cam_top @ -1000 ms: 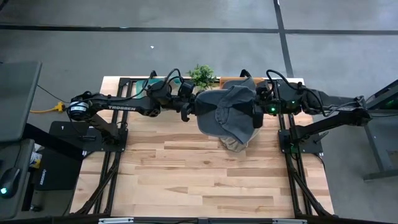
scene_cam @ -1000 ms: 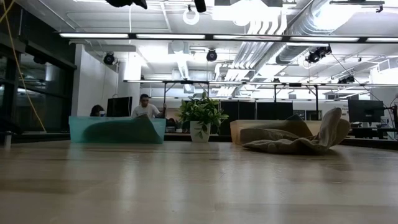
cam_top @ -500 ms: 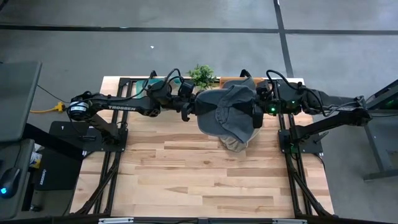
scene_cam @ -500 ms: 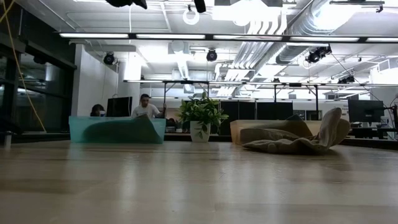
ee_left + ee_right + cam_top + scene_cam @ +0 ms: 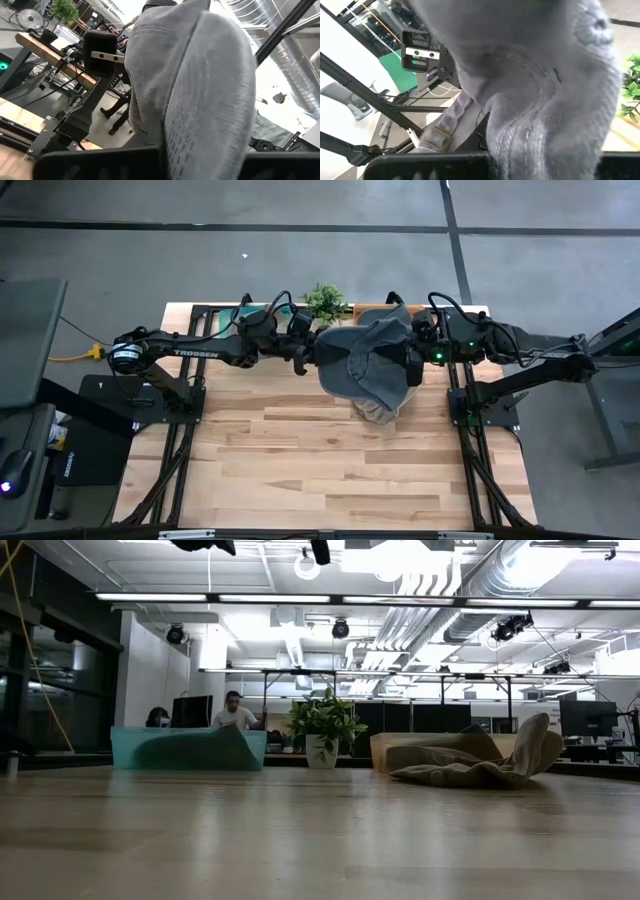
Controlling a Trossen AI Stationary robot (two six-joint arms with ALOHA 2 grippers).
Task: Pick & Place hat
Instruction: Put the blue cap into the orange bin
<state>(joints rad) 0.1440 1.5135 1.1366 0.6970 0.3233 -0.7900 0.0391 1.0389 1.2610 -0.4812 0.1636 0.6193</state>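
Observation:
A grey hat [image 5: 365, 360] hangs in the air between my two grippers, above the far part of the table; it fills both wrist views [image 5: 200, 90] [image 5: 535, 75]. The left gripper [image 5: 308, 352] is at its left side and the right gripper [image 5: 412, 363] at its right side, both shut on it. The hat's strap with its buckle [image 5: 437, 135] hangs loose in the right wrist view. In the low view the hat is out of sight above the picture. My left gripper holds the hat by its left edge [image 5: 324, 352], coming level from the table's left; the cloth itself hides the fingertips in the wrist view. The hat is lifted clear of the table. My right gripper holds the hat's right edge [image 5: 403, 365], coming level from the table's right. The place of contact is hidden behind the cloth in the wrist view. The hat spans between the two grippers, clear of the table.
A beige cloth heap [image 5: 480, 768] lies on the table under the hat, in front of a beige tray [image 5: 420, 752] at the far edge. A teal bin [image 5: 190, 748] and a potted plant [image 5: 325, 725] stand along that far edge too. The near wood [image 5: 320, 470] is bare.

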